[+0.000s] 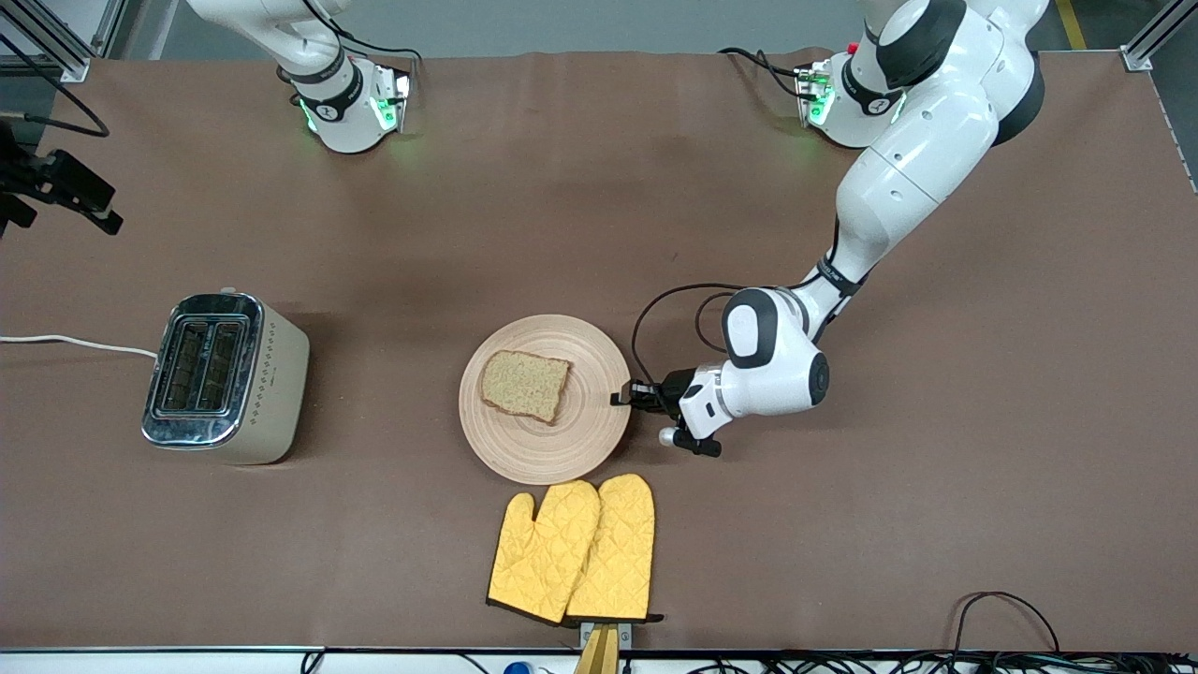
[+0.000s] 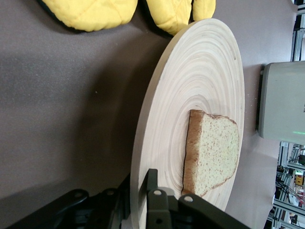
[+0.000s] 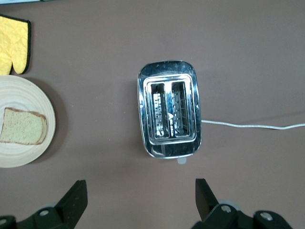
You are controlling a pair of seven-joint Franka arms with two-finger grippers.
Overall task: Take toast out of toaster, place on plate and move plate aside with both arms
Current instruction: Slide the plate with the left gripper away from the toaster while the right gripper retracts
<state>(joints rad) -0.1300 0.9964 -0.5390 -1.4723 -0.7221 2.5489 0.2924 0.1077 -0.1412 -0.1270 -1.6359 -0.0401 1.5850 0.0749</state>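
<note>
The right gripper (image 3: 140, 202) hangs high over the toaster (image 1: 225, 376), fingers spread wide with nothing between them; its fingers, the arm's upper links and its base show in the front view, and the arm waits there. The toaster stands toward the right arm's end of the table, both slots facing up, its white cord (image 1: 75, 344) trailing off the table edge.

The plate (image 1: 546, 398) lies flat near the middle of the table. The toast (image 1: 525, 385) lies on it, offset from the plate's centre toward the toaster.

A pair of yellow oven mitts (image 1: 574, 549) lies side by side just beside the plate, nearer to the front camera.

The left gripper (image 1: 625, 394) is at table level at the plate's rim, on the side toward the left arm's end. Its fingers (image 2: 151, 183) are clamped on the rim, one above the wood and one below.
</note>
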